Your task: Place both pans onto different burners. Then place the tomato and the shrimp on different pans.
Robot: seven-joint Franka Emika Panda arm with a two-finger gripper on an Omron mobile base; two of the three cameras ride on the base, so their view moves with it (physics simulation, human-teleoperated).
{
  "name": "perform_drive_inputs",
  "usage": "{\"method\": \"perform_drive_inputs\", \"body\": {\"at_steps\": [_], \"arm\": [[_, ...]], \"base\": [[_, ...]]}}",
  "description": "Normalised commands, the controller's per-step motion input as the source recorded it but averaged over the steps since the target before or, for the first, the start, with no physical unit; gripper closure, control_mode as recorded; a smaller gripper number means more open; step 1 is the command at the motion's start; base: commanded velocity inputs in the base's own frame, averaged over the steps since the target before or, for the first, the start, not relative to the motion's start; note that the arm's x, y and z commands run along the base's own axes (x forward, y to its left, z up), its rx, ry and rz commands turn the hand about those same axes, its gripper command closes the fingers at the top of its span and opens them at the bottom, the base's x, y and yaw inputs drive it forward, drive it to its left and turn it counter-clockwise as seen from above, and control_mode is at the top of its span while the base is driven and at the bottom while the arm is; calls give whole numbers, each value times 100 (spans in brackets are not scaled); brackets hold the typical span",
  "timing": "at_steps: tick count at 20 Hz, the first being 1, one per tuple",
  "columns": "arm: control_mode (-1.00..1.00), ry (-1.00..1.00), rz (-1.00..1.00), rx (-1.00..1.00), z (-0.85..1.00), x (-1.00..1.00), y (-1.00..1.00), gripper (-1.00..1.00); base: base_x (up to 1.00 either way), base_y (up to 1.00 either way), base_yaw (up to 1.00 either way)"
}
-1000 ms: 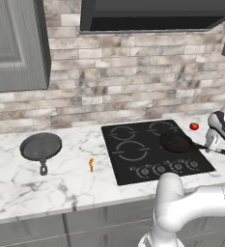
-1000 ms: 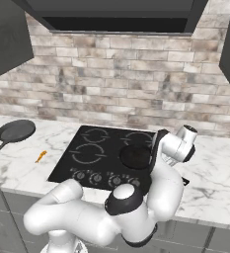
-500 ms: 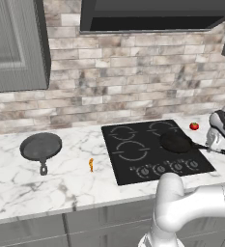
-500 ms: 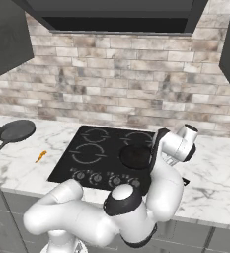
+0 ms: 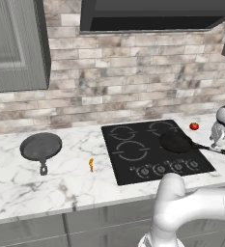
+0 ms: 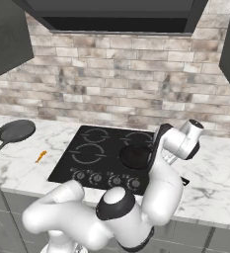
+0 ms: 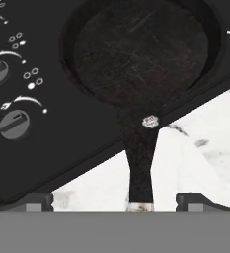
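The black long-handled pan (image 7: 140, 52) sits on the cooktop (image 5: 133, 166), its bowl over the front burner nearest the tool, its thin handle (image 7: 139, 163) running out over the marble surface (image 7: 200, 163) and between the tool's fingertips (image 7: 40, 201). The tool (image 7: 114, 205) stands apart, both tips well clear of the handle, gripping nothing. In my judgement the first pan is set and this step is closing. The grey skillet (image 5: 40, 146) lies far across the cooktop from the tool, on the surface, with the shrimp (image 5: 91, 165) between it and the cooktop. The tomato (image 5: 194, 126) rests near the tool, just beyond the cooktop's far corner. The next move calls for lifting clear of the handle, then crossing to the skillet and taking its short handle to carry it to a free burner (image 5: 132, 150).
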Motion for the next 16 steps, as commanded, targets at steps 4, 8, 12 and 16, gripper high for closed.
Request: {"method": "perform_drive_inputs", "body": {"at_steps": [4,8,12,16], "arm": [[-100,-13,0,0,47,-23,3,-100],[-100,-14,0,0,44,-26,8,-100],[-100,-12,-2,0,43,-20,10,-100],[-100,-11,-5,0,34,-22,22,-100]], "base": [[0,0,0],[0,0,0],[0,0,0],[0,0,0]]}}
